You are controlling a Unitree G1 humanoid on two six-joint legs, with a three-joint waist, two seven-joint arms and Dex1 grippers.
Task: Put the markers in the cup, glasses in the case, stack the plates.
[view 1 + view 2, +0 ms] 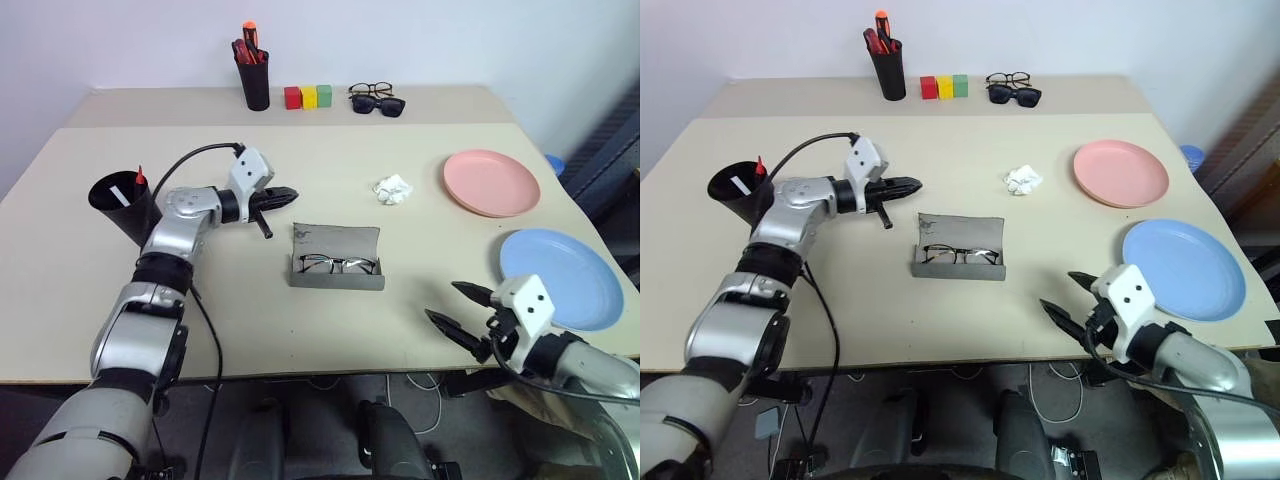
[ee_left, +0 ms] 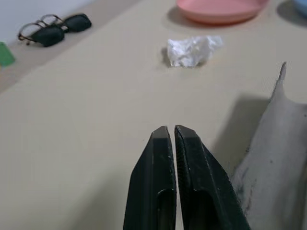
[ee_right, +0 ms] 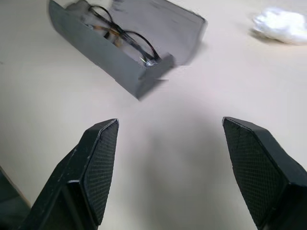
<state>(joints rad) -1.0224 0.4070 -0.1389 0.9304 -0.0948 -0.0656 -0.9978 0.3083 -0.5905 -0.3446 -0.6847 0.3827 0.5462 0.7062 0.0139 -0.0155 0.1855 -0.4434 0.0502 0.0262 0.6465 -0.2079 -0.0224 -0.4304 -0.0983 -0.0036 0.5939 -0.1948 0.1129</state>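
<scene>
1. Two arms reach over the table (image 1: 330, 330). The left arm stretches from lower left toward the centre, its left gripper (image 1: 285, 196) clenched on nothing, just up-left of the open case (image 1: 336, 257).
2. The right gripper (image 1: 458, 309), at lower right, is spread wide and empty.
3. The glasses (image 1: 338, 264) lie inside the case.
4. The markers (image 1: 132, 184) stand in the cup (image 1: 118, 203) at left; the pink plate (image 1: 491, 182) and blue plate (image 1: 560, 276) lie apart at right.

No text, label, brand or number can be read anywhere. The white strip on the cup (image 1: 117, 195) at left shows no legible marking.
</scene>
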